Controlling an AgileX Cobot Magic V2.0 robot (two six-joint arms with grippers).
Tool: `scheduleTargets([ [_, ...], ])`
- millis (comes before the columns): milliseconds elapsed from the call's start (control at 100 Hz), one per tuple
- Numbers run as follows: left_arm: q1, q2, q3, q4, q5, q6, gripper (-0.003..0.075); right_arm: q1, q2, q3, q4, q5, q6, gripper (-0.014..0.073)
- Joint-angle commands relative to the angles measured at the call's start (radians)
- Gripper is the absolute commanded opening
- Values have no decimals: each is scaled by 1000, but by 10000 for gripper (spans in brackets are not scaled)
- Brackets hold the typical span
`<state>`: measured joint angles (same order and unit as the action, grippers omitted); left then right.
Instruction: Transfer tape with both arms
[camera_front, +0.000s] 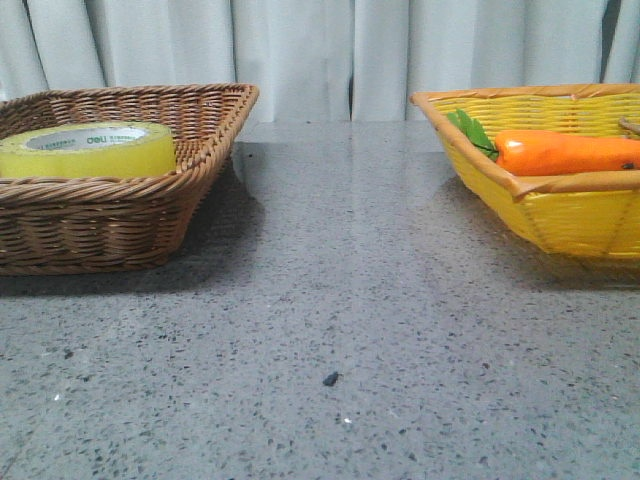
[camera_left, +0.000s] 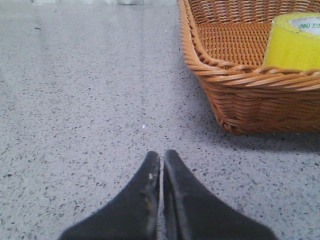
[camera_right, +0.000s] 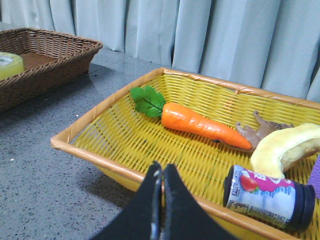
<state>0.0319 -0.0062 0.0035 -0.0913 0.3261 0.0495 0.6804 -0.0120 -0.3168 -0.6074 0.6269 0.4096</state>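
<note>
The yellow tape roll (camera_front: 88, 148) lies flat in the brown wicker basket (camera_front: 215, 140) at the left; it also shows in the left wrist view (camera_left: 292, 42) and the right wrist view (camera_right: 10, 65). My left gripper (camera_left: 161, 155) is shut and empty over the bare table, beside the brown basket (camera_left: 240, 85) and apart from it. My right gripper (camera_right: 161, 167) is shut and empty over the near rim of the yellow basket (camera_right: 90, 150). Neither arm shows in the front view.
The yellow basket (camera_front: 560, 215) at the right holds an orange carrot (camera_front: 565, 153) with green leaves, a banana (camera_right: 282, 145), a small bottle with a strawberry label (camera_right: 267, 195) and a brown ginger-like piece (camera_right: 260, 127). Grey speckled table (camera_front: 340, 300) lies between the baskets; curtains hang behind.
</note>
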Motion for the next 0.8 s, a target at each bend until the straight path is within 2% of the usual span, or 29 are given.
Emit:
scheduleTargets([
  [0, 0, -30, 9, -2, -53, -12, -21, -5, -13, -24, -41, -69, 3, -74],
  [500, 0, -30, 9, -2, -53, -12, -21, -5, -13, -24, -41, -69, 3, -74],
  [790, 0, -30, 9, -2, -53, -12, -21, -154, -11, -24, -47, -65, 3, -74],
])
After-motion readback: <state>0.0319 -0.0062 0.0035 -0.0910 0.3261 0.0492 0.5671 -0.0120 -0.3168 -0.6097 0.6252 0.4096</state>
